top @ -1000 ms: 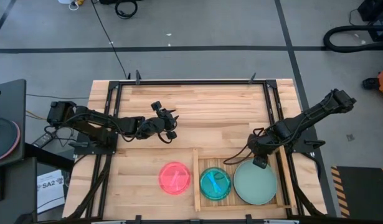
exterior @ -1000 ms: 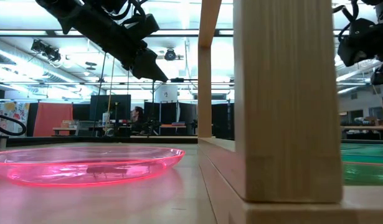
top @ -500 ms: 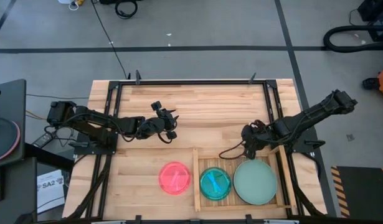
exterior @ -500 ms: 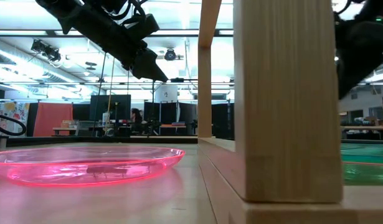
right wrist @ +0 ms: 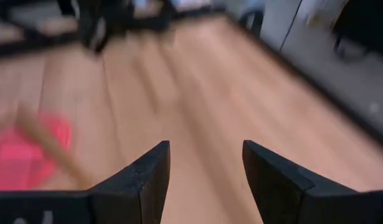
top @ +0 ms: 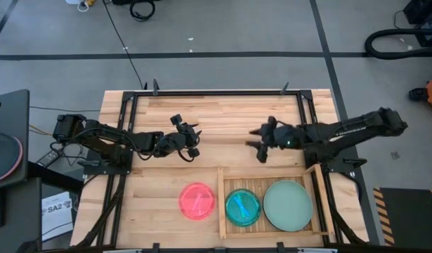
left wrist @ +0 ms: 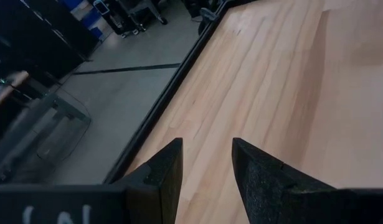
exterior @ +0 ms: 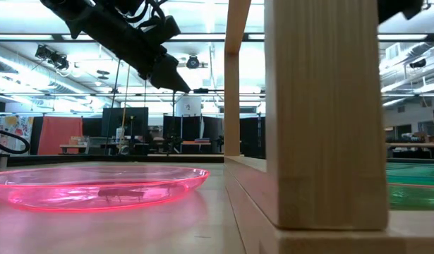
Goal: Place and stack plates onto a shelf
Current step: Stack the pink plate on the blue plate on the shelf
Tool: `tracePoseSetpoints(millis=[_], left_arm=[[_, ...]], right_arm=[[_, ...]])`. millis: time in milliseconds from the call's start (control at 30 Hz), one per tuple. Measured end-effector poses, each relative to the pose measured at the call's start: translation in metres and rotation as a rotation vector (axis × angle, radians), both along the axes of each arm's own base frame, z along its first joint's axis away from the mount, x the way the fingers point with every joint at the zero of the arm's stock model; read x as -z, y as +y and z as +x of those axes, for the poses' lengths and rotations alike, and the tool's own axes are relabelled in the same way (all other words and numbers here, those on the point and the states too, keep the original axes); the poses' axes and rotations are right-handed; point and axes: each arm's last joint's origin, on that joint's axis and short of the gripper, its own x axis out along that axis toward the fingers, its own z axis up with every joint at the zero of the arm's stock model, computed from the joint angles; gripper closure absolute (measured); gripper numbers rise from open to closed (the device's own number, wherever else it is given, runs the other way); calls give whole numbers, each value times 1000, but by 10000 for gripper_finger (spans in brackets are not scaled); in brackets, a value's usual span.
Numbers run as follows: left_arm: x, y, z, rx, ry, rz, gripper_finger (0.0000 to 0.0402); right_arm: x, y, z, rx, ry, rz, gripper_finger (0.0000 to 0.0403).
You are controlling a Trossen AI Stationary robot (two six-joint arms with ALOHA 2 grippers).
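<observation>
A pink translucent plate (top: 197, 201) lies flat on the plank table, left of the shelf; it also shows in the low view (exterior: 97, 187). The slatted wooden shelf (top: 221, 204) at the near right holds a cyan plate (top: 242, 207) and a pale mint plate (top: 287, 204) side by side. My left gripper (top: 194, 140) hovers open and empty over the table's middle, far of the pink plate; its wrist view (left wrist: 207, 168) shows bare planks. My right gripper (top: 257, 145) is open and empty above the table, far of the shelf, pointing left (right wrist: 205, 174).
The black frame rails (top: 128, 126) run along the table's left, right and far sides. The shelf's upright post (exterior: 322, 113) fills the middle of the low view. Bare planks (top: 223, 116) lie on the far half of the table.
My right gripper has left the mint plate's far edge, risen and swung toward the table's far side and left, and now points left over the table's middle. The mint plate stays flat on the shelf. My left arm has kept still.
</observation>
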Motion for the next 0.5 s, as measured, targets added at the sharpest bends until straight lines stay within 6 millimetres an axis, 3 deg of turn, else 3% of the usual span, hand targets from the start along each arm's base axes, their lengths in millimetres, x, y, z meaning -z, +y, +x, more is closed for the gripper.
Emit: tracePoseSetpoints(millis=[233, 500], left_arm=[[2, -4, 3, 104, -84, -195, 257], [10, -11, 1, 221, -64, -456, 257]], right_arm=[[-19, -26, 8, 67, -170, -105, 196], [-16, -45, 5, 108, -143, -87, 196]])
